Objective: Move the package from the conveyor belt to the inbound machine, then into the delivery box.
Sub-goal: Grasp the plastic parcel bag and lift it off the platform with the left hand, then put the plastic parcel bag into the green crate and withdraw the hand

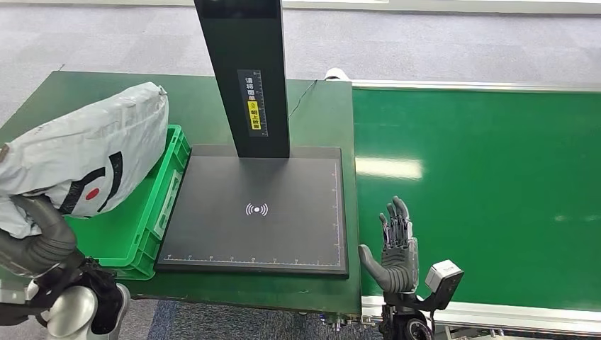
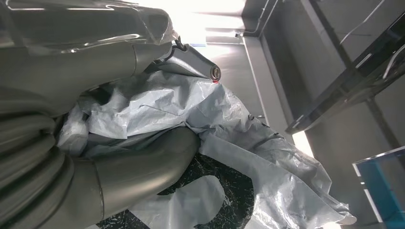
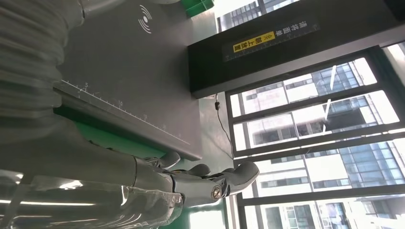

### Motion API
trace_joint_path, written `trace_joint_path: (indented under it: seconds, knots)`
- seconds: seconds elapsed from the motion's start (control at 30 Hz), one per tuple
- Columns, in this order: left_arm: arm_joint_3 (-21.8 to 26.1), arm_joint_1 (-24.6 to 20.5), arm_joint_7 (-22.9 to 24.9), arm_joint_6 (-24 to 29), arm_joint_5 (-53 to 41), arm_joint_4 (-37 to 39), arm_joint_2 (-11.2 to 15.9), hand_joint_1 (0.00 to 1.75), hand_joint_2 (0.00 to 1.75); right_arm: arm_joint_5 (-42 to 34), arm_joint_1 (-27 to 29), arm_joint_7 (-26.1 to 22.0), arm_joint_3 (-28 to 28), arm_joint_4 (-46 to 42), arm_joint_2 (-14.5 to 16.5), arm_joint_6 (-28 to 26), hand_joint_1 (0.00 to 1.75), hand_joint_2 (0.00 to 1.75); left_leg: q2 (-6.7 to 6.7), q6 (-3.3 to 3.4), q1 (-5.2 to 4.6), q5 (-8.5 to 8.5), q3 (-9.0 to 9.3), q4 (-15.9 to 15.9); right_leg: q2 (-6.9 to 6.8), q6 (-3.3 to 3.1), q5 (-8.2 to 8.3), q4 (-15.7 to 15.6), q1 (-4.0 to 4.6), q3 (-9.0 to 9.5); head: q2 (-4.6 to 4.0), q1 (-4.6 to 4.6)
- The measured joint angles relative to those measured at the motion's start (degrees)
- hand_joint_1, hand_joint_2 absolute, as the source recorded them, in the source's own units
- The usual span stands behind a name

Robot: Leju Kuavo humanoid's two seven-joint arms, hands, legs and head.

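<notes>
The left hand grips the grey package from beneath, holding it raised over the green delivery box at the table's left edge, presumably so it can drop straight in. The inbound machine lies bare beside the box. The right hand holds nothing, fingers apart, at the conveyor belt's near edge, clear of the transfer.

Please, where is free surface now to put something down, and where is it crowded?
The black scanning plate, from its dark upright column to its near edge, lies bare. So does the green conveyor belt beyond the empty right hand. It is crowded at the green plastic crate, where the left hand holds the grey plastic package over it.
</notes>
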Motion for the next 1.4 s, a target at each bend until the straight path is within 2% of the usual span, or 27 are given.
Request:
trace_joint_path:
  seconds: [0.17,0.43,0.77,0.9,1.07,1.17,1.3,1.4]
  knots:
    - [3.3,-2.1,0.0,-2.8,2.0,1.7,1.3,1.75,1.75,0.0,0.2,-0.2,-0.1,0.0,0.0,0.0,0.00,1.75,0.05,0.00,0.00,0.00,0.00,0.0,0.02,0.00,0.00,0.0,0.01,0.00,0.00,0.00]
    - [9.9,-1.7,0.2,-8.0,3.4,7.1,2.2,1.75,1.75,0.0,0.5,-0.2,-0.1,0.0,0.0,0.1,0.00,1.75,0.06,0.00,0.00,0.00,-0.01,0.0,0.03,0.00,-0.01,0.0,0.00,-0.02,0.00,0.01]
    - [13.9,-3.9,5.0,-13.2,-2.8,19.2,1.4,1.74,1.75,0.3,0.6,0.4,-0.1,-0.2,0.2,0.6,0.00,1.75,0.06,0.00,0.00,0.00,0.00,0.0,0.03,0.00,0.00,0.0,0.00,-0.01,0.00,0.01]
    - [14.1,-5.7,7.0,-14.1,-8.0,23.3,0.5,0.00,1.75,0.7,0.5,0.4,0.0,-0.2,0.4,0.7,0.00,1.75,0.01,0.00,0.00,0.00,0.00,0.0,0.01,0.00,0.00,0.0,0.00,-0.04,0.00,0.01]
    - [13.4,-11.2,8.4,-13.9,-11.5,28.7,-0.5,0.00,1.75,1.0,0.0,0.4,0.1,-0.1,0.6,0.4,0.00,1.75,0.01,0.01,0.00,0.02,0.01,0.0,0.00,-0.01,0.02,0.0,0.00,0.03,0.00,0.01]
    - [12.9,-12.4,7.8,-13.2,-11.2,29.4,-1.0,0.00,1.75,1.0,0.0,0.4,0.2,-0.1,0.7,0.2,0.00,1.75,0.06,0.00,0.00,0.02,0.02,0.0,0.03,-0.02,0.03,0.0,0.00,0.03,0.00,0.01]
    - [12.6,-10.8,5.4,-10.2,-9.1,26.7,-1.8,0.00,1.75,1.0,0.0,0.4,0.2,-0.1,0.7,-0.1,0.00,1.75,0.06,0.00,0.00,0.01,-0.02,0.0,0.04,-0.02,0.01,0.0,0.00,0.00,0.00,0.02]
    - [12.3,-6.5,2.4,-7.4,-6.5,21.2,-2.5,0.00,1.75,0.8,0.0,0.4,0.2,-0.1,0.6,-0.3,0.00,1.75,0.11,-0.02,0.00,-0.04,-0.04,0.0,0.09,-0.02,-0.01,0.0,0.00,-0.06,0.00,0.01]
